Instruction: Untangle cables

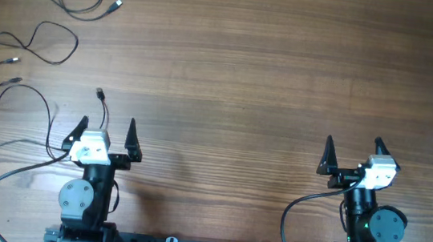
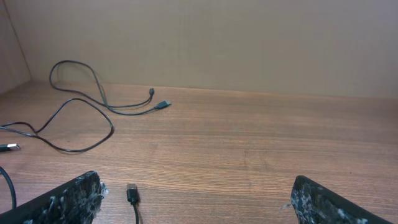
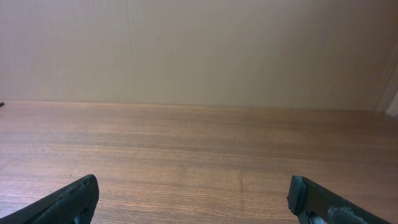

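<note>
I see thin black looped cables (image 1: 114,5) w/ small plugs at far-left corner of wood-grain bench (image 1: 247,60). L fingers (image 1: 131,138), R fingers (image 1: 328,153) both spread.

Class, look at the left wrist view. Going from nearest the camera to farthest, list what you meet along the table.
left gripper → lone cable plug → wide cable loop → pair of cable plugs → back wall
</note>
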